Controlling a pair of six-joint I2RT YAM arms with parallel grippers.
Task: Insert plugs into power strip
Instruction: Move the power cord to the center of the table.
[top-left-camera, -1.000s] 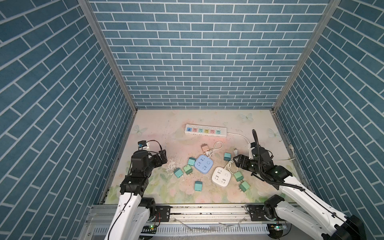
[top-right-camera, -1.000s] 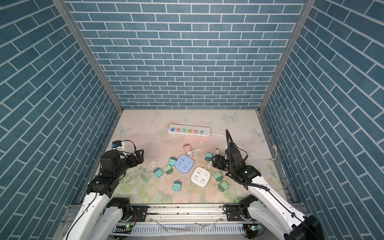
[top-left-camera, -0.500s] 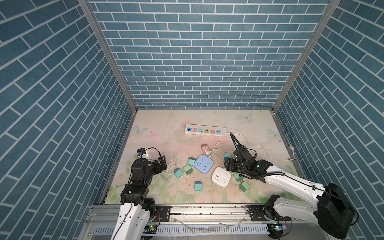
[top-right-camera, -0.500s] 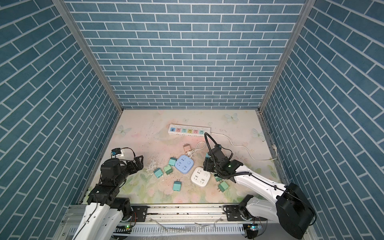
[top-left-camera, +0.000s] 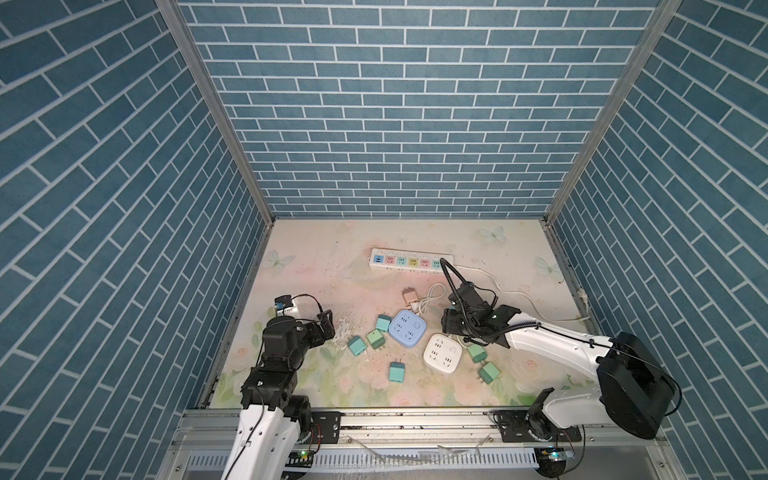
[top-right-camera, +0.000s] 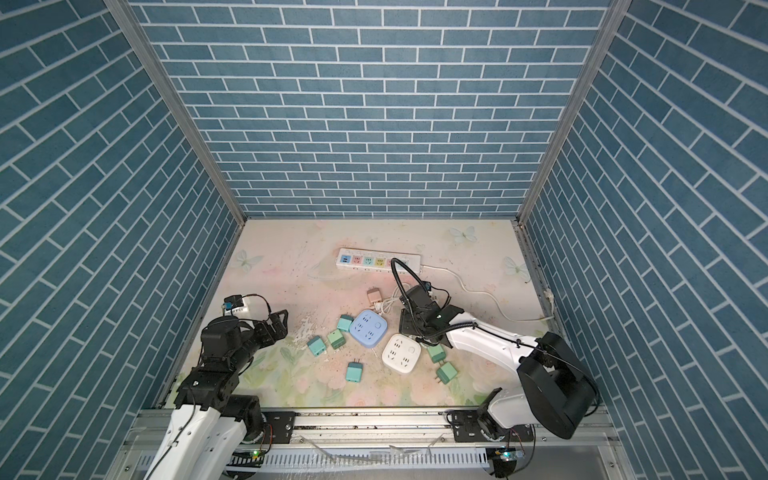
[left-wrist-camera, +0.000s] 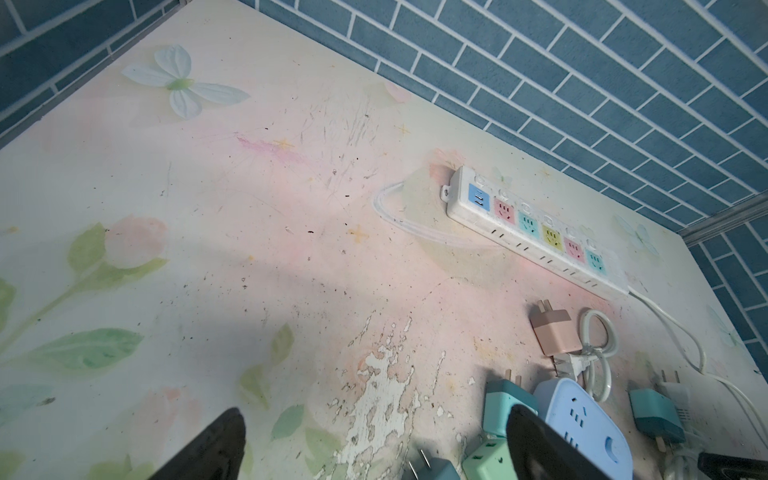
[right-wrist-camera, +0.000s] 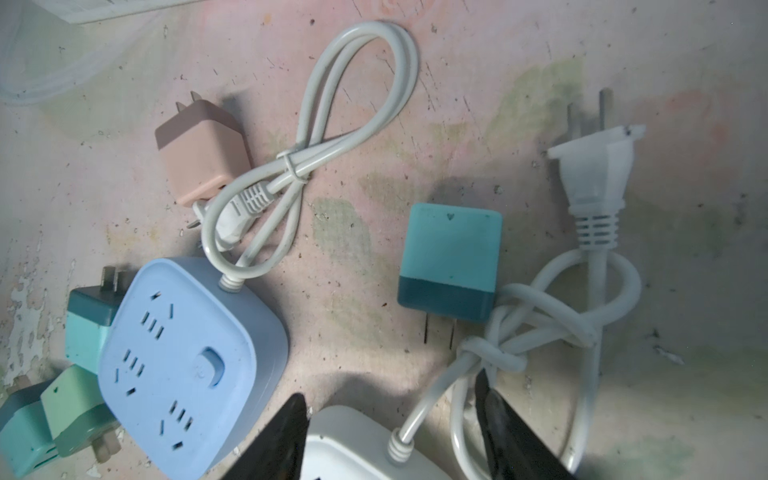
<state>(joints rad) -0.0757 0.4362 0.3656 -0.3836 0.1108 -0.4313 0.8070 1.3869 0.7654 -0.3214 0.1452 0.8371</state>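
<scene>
Nearest runs a metal rail (top-left-camera: 415, 428) carrying both arm bases. Beyond it lies the table (top-left-camera: 316, 249), a pale floral print with butterflies, scuffed and flaking in a white patch (left-wrist-camera: 382, 374) left of centre. Blue brick-pattern walls (top-left-camera: 395, 124) close it in on the left, right and far sides, with a metal post (top-left-camera: 215, 104) in each far corner. The left gripper (top-left-camera: 326, 326) hovers at near left, jaws spread wide and empty. The right gripper (right-wrist-camera: 390, 390) hangs low, right of centre, jaws parted and grasping nothing, over the edge of the white socket (top-left-camera: 441, 359) and its knotted cord (right-wrist-camera: 540, 324). The plugs are small cube-like blocks with two flat metal prongs, most with a lighter body and a darker band at the prong end. All eight lie loose on the table, seven teal or green and one tan. The lone plug (top-left-camera: 397, 371) lies nearest, at centre. Two more (top-left-camera: 489, 372) (top-left-camera: 476, 353) lie right of the white socket. Three (top-left-camera: 356, 345) (top-left-camera: 375, 338) (top-left-camera: 382, 322) cluster left of the blue socket (top-left-camera: 407, 330). The seventh plug (right-wrist-camera: 451, 257) lies just ahead of the right gripper, and the tan plug (top-left-camera: 410, 296) lies farther off, touching a coiled cord (right-wrist-camera: 353, 104). There are two square sockets and two white corded plugs. Farthest, the strip (top-left-camera: 409, 262) is long and white, with one blue panel and five coloured outlets.
</scene>
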